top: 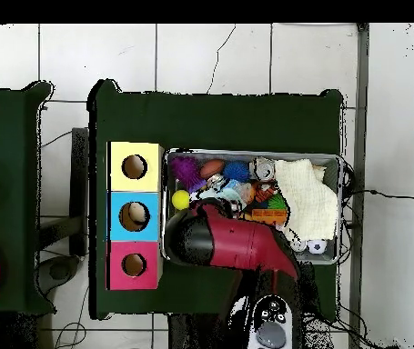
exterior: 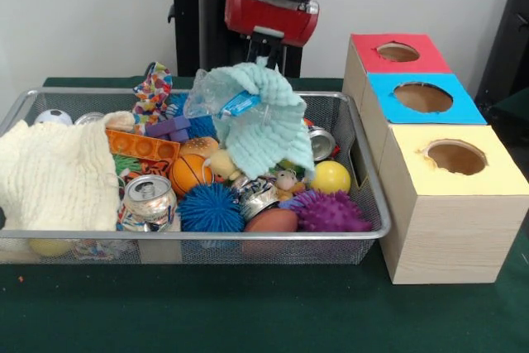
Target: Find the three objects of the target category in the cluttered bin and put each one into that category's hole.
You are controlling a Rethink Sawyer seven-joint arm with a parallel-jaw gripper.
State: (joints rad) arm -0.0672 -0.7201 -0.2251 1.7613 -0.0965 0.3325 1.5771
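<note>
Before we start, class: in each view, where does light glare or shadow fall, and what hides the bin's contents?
Front view: soft even light, bright glints on the soda can, faint shadow under the wire bin, and the hanging mint cloth covers items behind. Overhead view: the red arm blocks much of the bin's near half; the white floor tiles look washed out.

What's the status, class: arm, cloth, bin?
Gripper lifting the mint cloth above the bin. Cloth hangs from its fingers. Three-hole box beside the bin, unobstructed.

Wire-mesh metal bin [exterior: 364, 163]; knitted cream cloth [exterior: 54, 175]; wood-grain boxes [exterior: 450, 233].
</note>
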